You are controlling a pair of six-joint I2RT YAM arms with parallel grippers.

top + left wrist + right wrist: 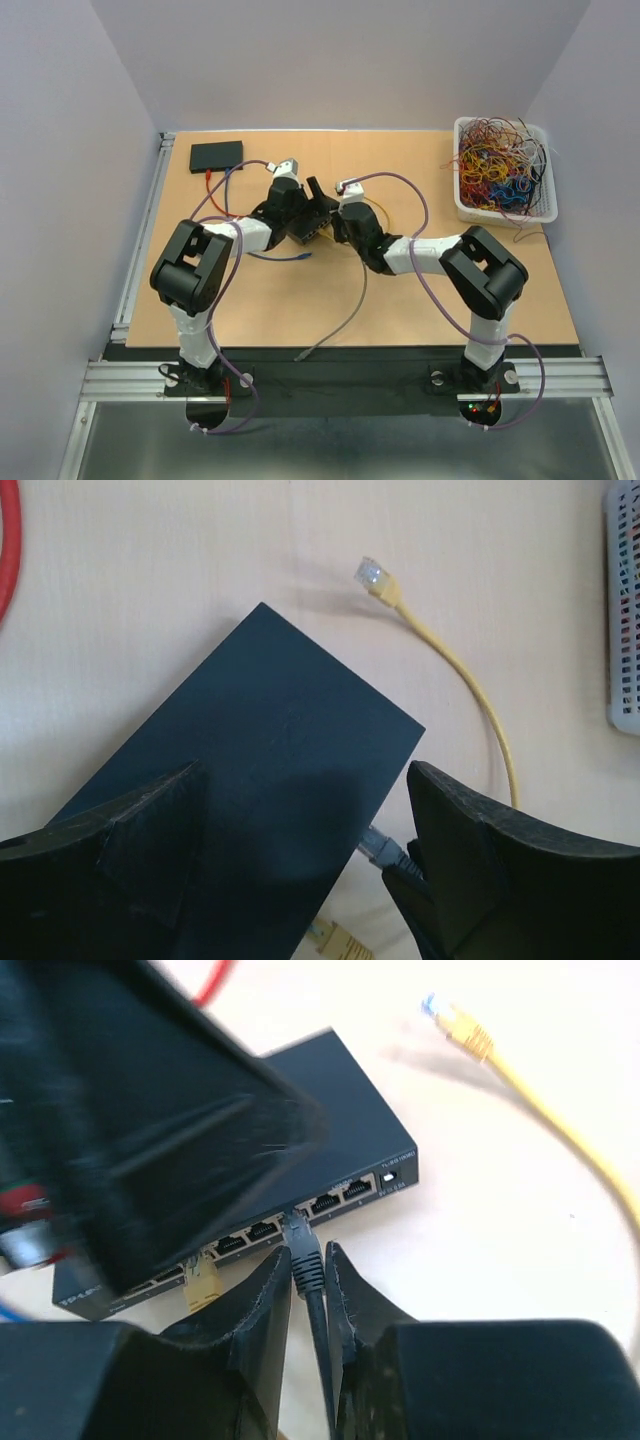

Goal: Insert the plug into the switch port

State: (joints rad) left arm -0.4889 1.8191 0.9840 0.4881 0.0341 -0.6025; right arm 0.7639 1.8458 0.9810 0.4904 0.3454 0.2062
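plug [305, 1260] at switch [340, 1110] front | basket [462, 206] far right on table [400, 310]

We see a matt dark plastic switch [270, 740], ribbed black plug [303, 1255], smooth yellow cable [470, 680], clear glossy connector [372, 576], smooth pale tabletop [150, 580].

Two robot arms stand at the near edge: one left arm [190, 270], one right arm [485, 270]. One dark switch [350, 1110] lies mid-table, and one flat black box [216, 155] lies far left. One white basket [480, 212] sits far right, its tangled wires beyond counting. Among the plugs are one grey plug [303, 1250], one yellow plug in the switch [202, 1282] and one loose yellow plug [455, 1022]. At least four empty ports [358, 1190] are visible.
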